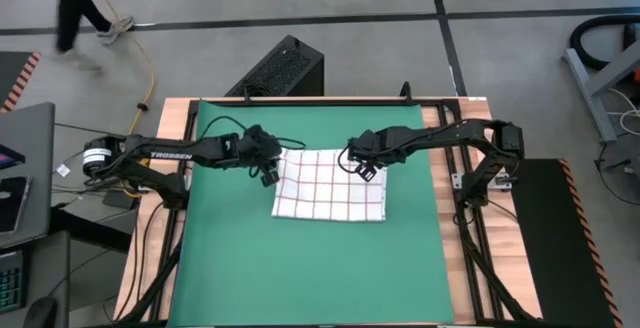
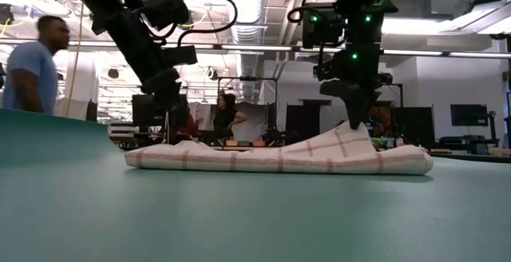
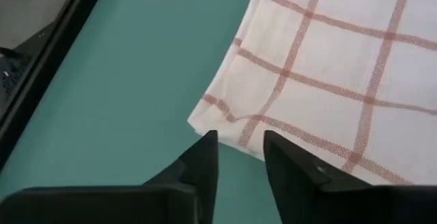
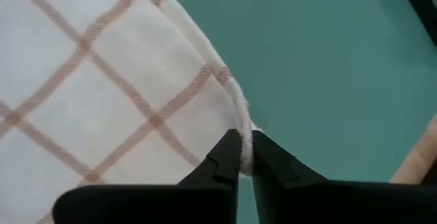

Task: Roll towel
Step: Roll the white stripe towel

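The white towel with the red grid (image 1: 330,184) lies on the green mat (image 1: 300,278), a little far of the mat's middle. It also shows in the low view (image 2: 271,158). My right gripper (image 1: 365,169) is at the towel's far right corner and is shut on it (image 4: 246,157). My left gripper (image 1: 268,176) is open at the towel's far left corner. In the left wrist view its fingers (image 3: 239,149) stand either side of the towel's edge by that corner (image 3: 205,118), and no touch shows. My right gripper pinches the towel's edge close to its far right corner (image 4: 240,123) between its two fingertips. The fingers come from above, pointing down. That corner is drawn up into a low peak (image 2: 349,136), and the rest of the towel lies on the mat.
A black box (image 1: 285,68) stands beyond the table's far edge. The wooden table top (image 1: 455,268) shows on both sides of the mat. A person (image 2: 32,66) stands in the room at the left, and others are farther back. Bare mat lies near of the towel.
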